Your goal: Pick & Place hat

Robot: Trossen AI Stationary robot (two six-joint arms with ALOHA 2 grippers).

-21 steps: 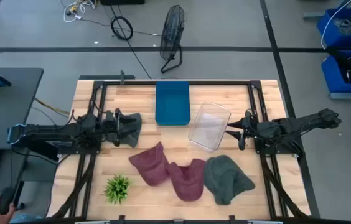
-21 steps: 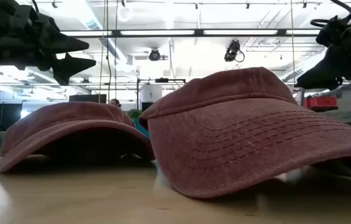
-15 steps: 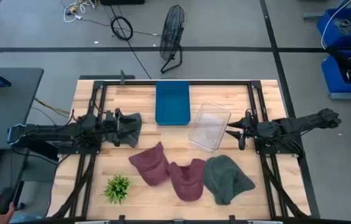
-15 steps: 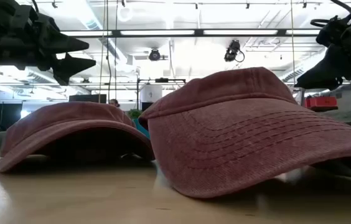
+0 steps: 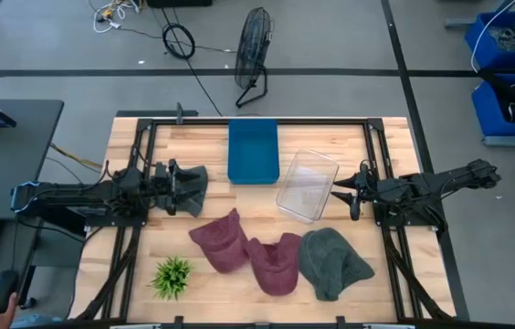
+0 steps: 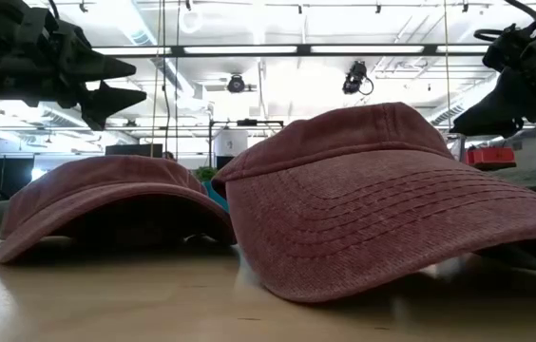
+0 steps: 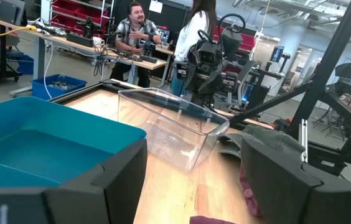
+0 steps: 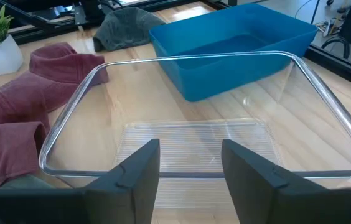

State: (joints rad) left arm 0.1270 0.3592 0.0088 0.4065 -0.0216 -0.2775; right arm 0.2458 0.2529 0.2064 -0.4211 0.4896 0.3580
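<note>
Two maroon hats lie crown-up on the table, one (image 5: 220,240) left of the other (image 5: 276,263); they fill the low view (image 6: 106,204) (image 6: 392,199). A grey-green hat (image 5: 332,263) lies to their right. A dark grey hat (image 5: 195,177) lies by the left gripper's tips. My left gripper (image 5: 181,187) (image 7: 194,186) is open and raised above the table (image 6: 106,84), touching nothing. My right gripper (image 5: 347,194) (image 8: 191,167) is open and hovers at the clear bin's right rim, raised in the low view (image 6: 501,104).
A blue bin (image 5: 253,152) stands at the far middle, and a clear plastic bin (image 5: 308,185) (image 8: 200,137) sits tilted to its right. A small potted plant (image 5: 173,276) stands near the front left. People sit beyond the table (image 7: 135,31). Bare wood lies between the arms.
</note>
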